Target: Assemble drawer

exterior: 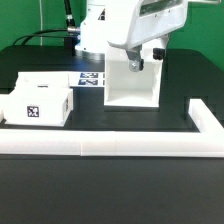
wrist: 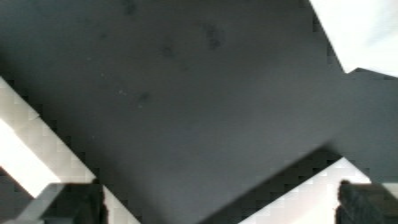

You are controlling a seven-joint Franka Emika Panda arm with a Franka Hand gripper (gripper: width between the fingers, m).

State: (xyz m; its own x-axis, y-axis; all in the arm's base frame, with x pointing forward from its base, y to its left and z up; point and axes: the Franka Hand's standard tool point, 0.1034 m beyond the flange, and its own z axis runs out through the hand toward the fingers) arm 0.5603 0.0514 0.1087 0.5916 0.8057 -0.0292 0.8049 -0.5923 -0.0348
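A large white drawer casing stands upright in the middle of the black table. A smaller white boxy drawer part with a black-and-white tag lies at the exterior view's left. My gripper hangs right at the casing's top edge, its dark fingers spread apart. In the wrist view the gripper shows only its two fingertips at the picture's corners, wide apart, with a dark surface and a white edge between them. The jaws stand open; I see nothing clamped.
A long low white rail runs along the table's front and turns back at the exterior view's right. The marker board lies behind the casing, toward the arm's base. Cables lie at the back left.
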